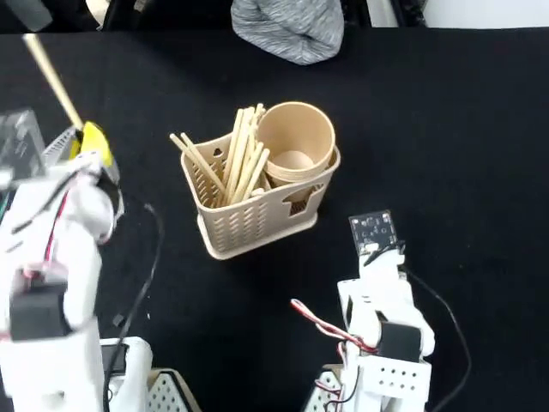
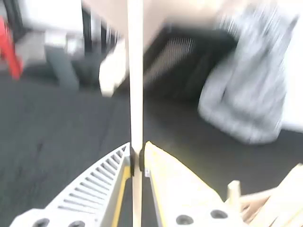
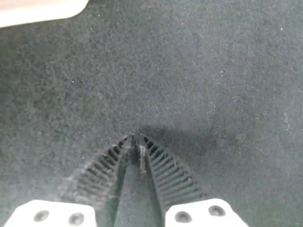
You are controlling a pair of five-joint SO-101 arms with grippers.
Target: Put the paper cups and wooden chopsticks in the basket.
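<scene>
Black felt-covered table (image 1: 446, 129), a grey heathered cloth bundle (image 1: 287, 26) at its far edge

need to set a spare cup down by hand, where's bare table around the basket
Bare table lies right of the basket, out to the edge, and in the strip between basket and grey bundle. The left side is crowded: the left gripper holds a chopstick there, with a cable trailing nearby.
</scene>
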